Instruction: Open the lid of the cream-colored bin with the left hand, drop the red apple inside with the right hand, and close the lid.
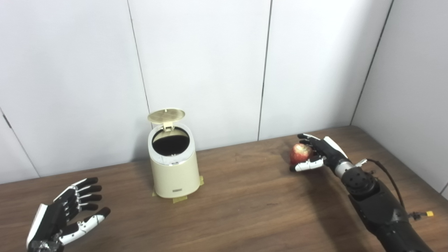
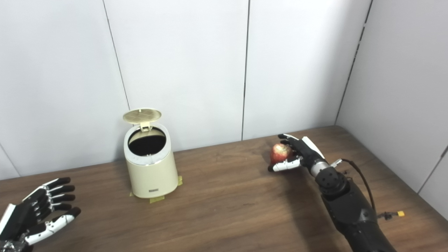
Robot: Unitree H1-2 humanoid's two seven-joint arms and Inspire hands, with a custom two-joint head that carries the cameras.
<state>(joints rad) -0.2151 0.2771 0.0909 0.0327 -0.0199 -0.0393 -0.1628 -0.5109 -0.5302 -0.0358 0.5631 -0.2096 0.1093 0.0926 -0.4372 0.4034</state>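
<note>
The cream-colored bin (image 1: 174, 171) stands on the wooden table, left of the middle, held down with tape at its base. Its round lid (image 1: 166, 116) is tipped up and back, and the dark inside shows. The red apple (image 1: 300, 153) lies on the table at the right. My right hand (image 1: 316, 154) is still part open around the apple, thumb in front and fingers behind; the apple is not lifted. My left hand (image 1: 68, 213) is open and empty at the lower left, well apart from the bin.
White wall panels (image 1: 210, 63) close off the back, and another wall closes the right side. The wooden table (image 1: 245, 210) runs across the whole view. A cable with a yellow tag (image 1: 429, 213) hangs off my right forearm.
</note>
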